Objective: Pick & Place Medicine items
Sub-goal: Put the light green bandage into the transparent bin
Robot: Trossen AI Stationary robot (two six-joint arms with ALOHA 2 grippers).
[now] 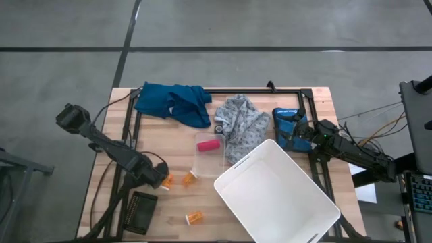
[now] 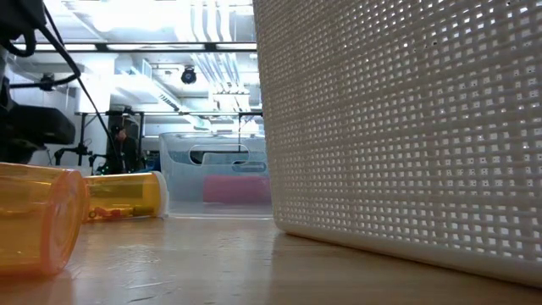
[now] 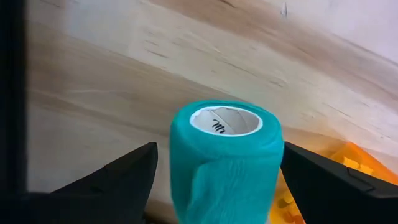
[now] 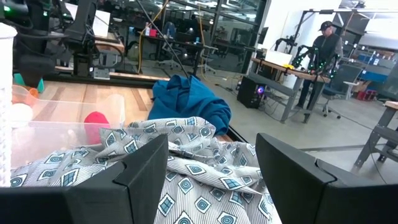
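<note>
While spread wide either side of an upright teal roll (image 3: pixel 227 162), clamping nothing: left gripper (image 1: pixel 159 178), low over table (image 1: pixel 101 202). Just beside, orange pill bottle (image 1: pixel 167 181); two more lying near. Right gripper (image 4: pixel 211 168) parted, empty, facing grey patterned cloth (image 4: pixel 186 186)

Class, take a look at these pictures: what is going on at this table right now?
The left claw is low over the table's left side, open around an upright teal bandage roll, beside orange pill bottles. The right claw waits, open, facing the grey patterned cloth. A white basket stands nearby.
</note>
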